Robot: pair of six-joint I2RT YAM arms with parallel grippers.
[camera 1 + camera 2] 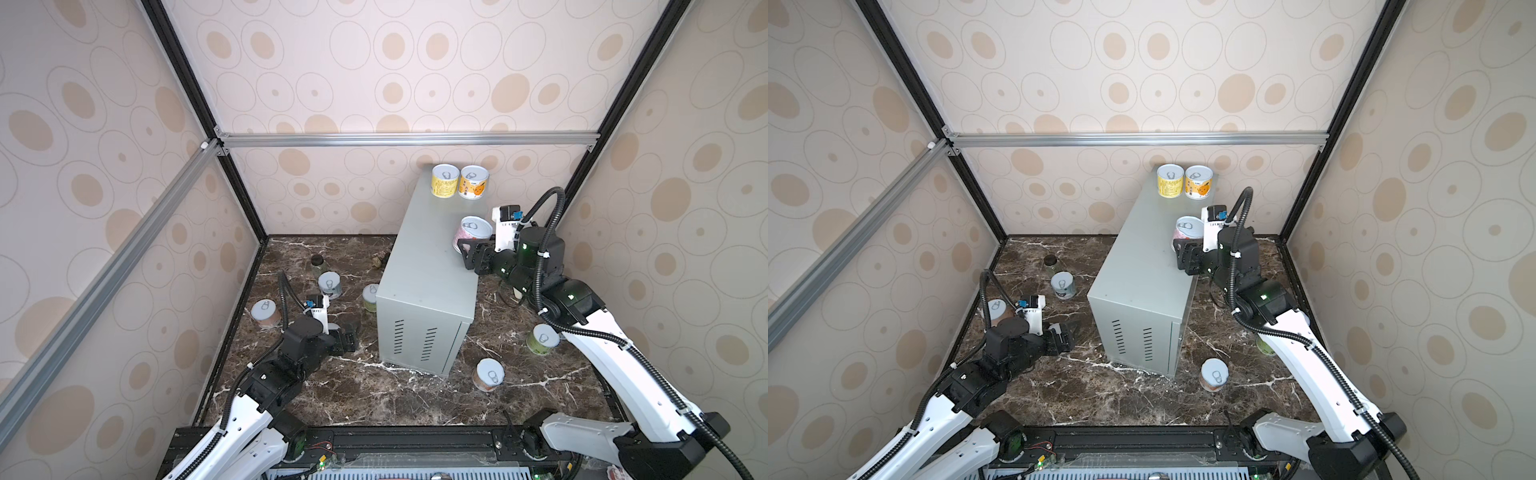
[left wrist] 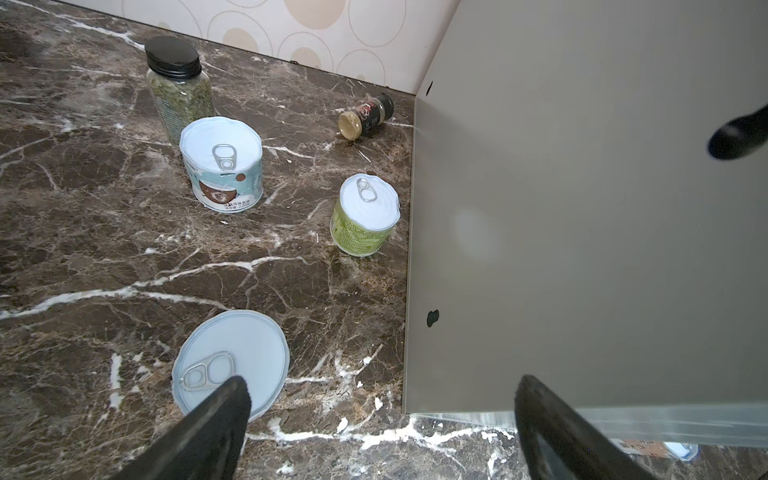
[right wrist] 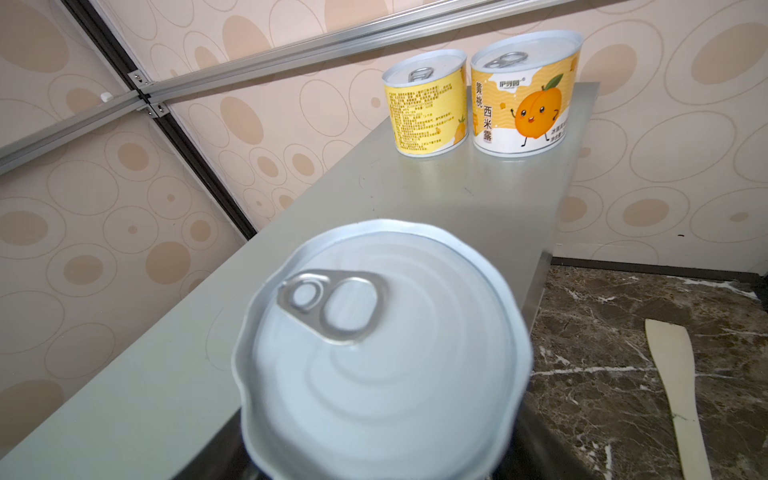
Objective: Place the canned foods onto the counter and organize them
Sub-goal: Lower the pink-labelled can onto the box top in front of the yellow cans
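Right pincer: closed on the pink-labelled can. The jaws clamp its side wall and nothing else is in them.
Held can, attitude: lid up, long axis near vertical, leaning a touch in both top views.
Held can, place: right in the pincer, at the near side edge of the counter. I cannot tell whether its base touches the top or hangs just clear.
Placed cans: the yellow can and the peach can stand upright just beside each other. They are straight ahead of the pincer, at the counter's far end.
Counter axis: the long way of the top runs from the pincer toward that pair, with bare grey metal between.
Coming move, my read: push forward along that axis and inward from the edge, then set the can down short of the pair.
Risk: letting go here, this close to the edge, could tip the can onto the marble floor.
Left pincer: spread wide, empty, low beside the counter's wall.
Left pincer's reach: one loose can sits under a fingertip. The white-blue can and the green can stand ahead of it.
Nearer arm: right for the top, left for those three.
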